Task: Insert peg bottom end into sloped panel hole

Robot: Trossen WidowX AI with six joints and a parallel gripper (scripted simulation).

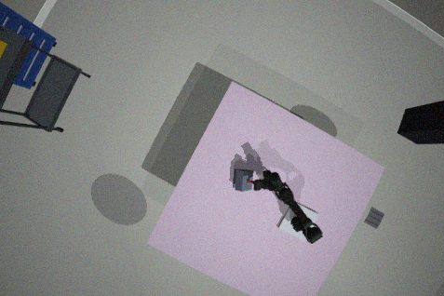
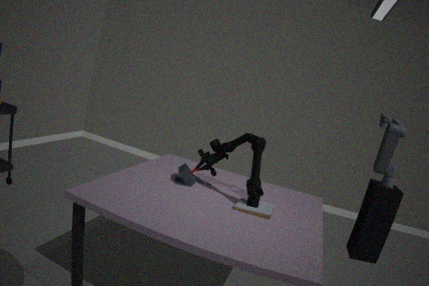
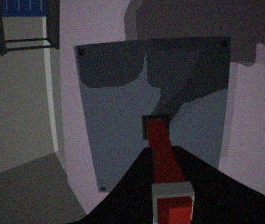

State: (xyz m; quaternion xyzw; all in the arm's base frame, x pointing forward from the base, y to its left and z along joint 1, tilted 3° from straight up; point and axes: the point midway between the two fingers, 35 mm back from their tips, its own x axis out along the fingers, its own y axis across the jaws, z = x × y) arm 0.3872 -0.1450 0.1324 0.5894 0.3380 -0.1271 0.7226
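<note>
The red peg [image 3: 164,163] is pinched between the jaws of the gripper [image 3: 172,197], which press on its rear part. Its long axis runs straight forward from the jaws, toward the grey sloped panel [image 3: 116,129]. In the wrist view the front end of the peg meets the panel face just ahead of the jaws, at a dark spot that I judge to be the hole; a shadow lies over this place, so I cannot tell how deep the end already sits. The peg has flat sides and a square rear face, and its edges look roughly parallel to the panel's edges. In my judgement the coming move is a push forward along the peg's own axis, with no sideways drift.

Seen from the exterior view, the peg [image 2: 195,170] slopes down from the gripper [image 2: 202,166] to the panel [image 2: 185,174], which sits on the pale pink table [image 2: 165,211]. The arm reaches from its white base plate [image 2: 266,211] behind the jaws.

Farther out, the grey floor [image 1: 125,261] carries a dark cart [image 1: 55,93] with blue bins, well apart, and a black pedestal [image 2: 374,220].
</note>
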